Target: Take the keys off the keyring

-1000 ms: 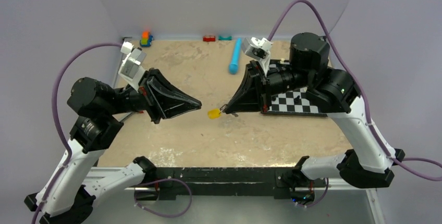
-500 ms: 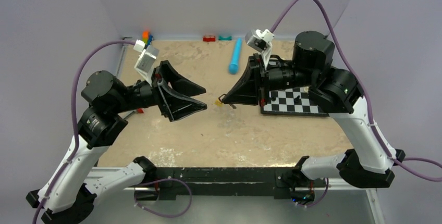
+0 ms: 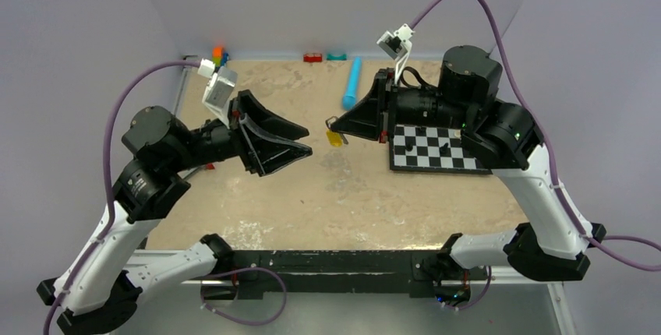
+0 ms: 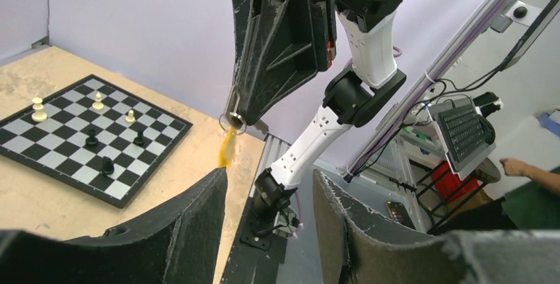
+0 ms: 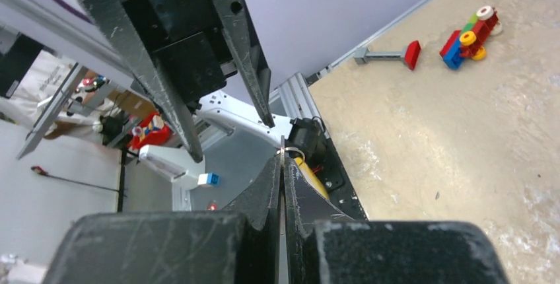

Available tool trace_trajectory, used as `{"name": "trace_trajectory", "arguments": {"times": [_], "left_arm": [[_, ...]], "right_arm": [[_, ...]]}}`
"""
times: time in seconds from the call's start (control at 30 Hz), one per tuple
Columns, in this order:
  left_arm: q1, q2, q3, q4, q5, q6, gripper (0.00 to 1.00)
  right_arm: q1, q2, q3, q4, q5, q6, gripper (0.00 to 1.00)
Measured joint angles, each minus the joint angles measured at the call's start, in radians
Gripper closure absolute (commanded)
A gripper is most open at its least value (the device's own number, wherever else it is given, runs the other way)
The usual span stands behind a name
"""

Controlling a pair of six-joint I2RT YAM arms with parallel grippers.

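— Nearest the arm bases, what do we record first?

— We record the left gripper (image 3: pixel 309 139) with its jaws parted and nothing between them, pointing toward the middle of the table (image 3: pixel 327 195).

— And the key?

— We find the key (image 3: pixel 335 138) off the table, hanging just beyond those parted jaws, near them but not touching. Its yellow head hangs below the keyring (image 3: pixel 331 121), so we judge its long axis to be roughly vertical.

— What holds it up?

— We see the right gripper (image 3: pixel 337 123) clenched on the keyring. The right wrist view shows its fingers pressed together with the ring at their tips.

— Which arm is nearer for the pull?

— We judge the left arm to be the free one and the nearer. From its own camera the key sits above one finger (image 4: pixel 191 224), off the centre of the gap. We expect a small sideways correction before it closes on the head.

— Anything behind?

— We note the chessboard (image 3: pixel 433 148) under the right arm and a blue tube (image 3: pixel 352 83) at the far side, both well apart from the key.
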Motion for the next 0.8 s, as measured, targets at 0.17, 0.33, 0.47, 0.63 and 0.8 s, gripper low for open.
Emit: {"name": "trace_trajectory", "arguments": {"times": [0.17,0.33,0.47,0.63,0.8], "left_arm": [[-0.033,0.048,0.034,-0.005,-0.049,0.036,0.46],[-0.05,0.106,0.071,-0.01,-0.093,0.068,0.49],[-0.062,0.134,0.074,-0.01,-0.117,0.079,0.53],[-0.065,0.142,0.074,-0.009,-0.145,0.099,0.57],[-0.069,0.142,0.074,-0.008,-0.168,0.12,0.69]], "right_arm": [[0.0,0.009,0.014,-0.041,0.082,0.042,1.0],[0.0,0.041,0.051,-0.082,0.145,0.057,1.0],[0.0,0.053,0.052,-0.102,0.16,0.061,1.0],[0.0,0.054,0.057,-0.106,0.173,0.063,1.0],[0.0,0.054,0.07,-0.107,0.172,0.063,1.0]]}}
